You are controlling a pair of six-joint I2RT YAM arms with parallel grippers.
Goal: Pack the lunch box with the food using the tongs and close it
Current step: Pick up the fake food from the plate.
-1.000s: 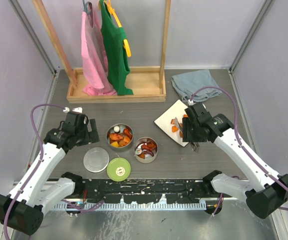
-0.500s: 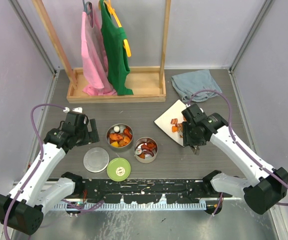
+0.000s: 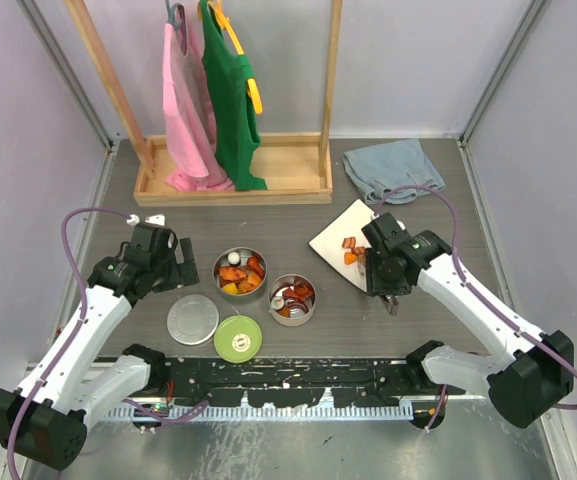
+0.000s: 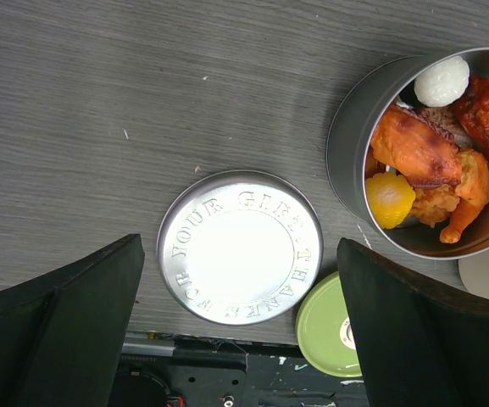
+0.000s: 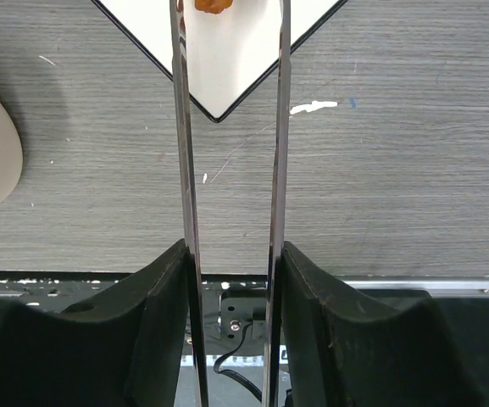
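Between the fingers of the right tool [image 5: 231,248], the tongs [image 5: 183,153] were pinched partway shut, their arms reaching ahead over the plate [image 5: 227,76] toward an orange chunk of food [image 5: 211,5]. Thin, springy, slick steel, they would probably twist unless squeezed mid-arm, and the chunks looked soft. The left tool [image 4: 237,246] gaped wide above the steel lid [image 4: 240,288], with the lunch box [image 4: 350,161] just beside it.

— How do we stand on the left?
— Our left arm [image 3: 93,320] reaches forward, elbow bent. The left gripper [image 3: 178,262] faces down (fingers spread far apart).
— And the right?
— Our right arm [image 3: 468,295] angles inward. The right gripper [image 5: 231,254] points down, fingers pressing both arms of the tongs [image 5: 184,170].
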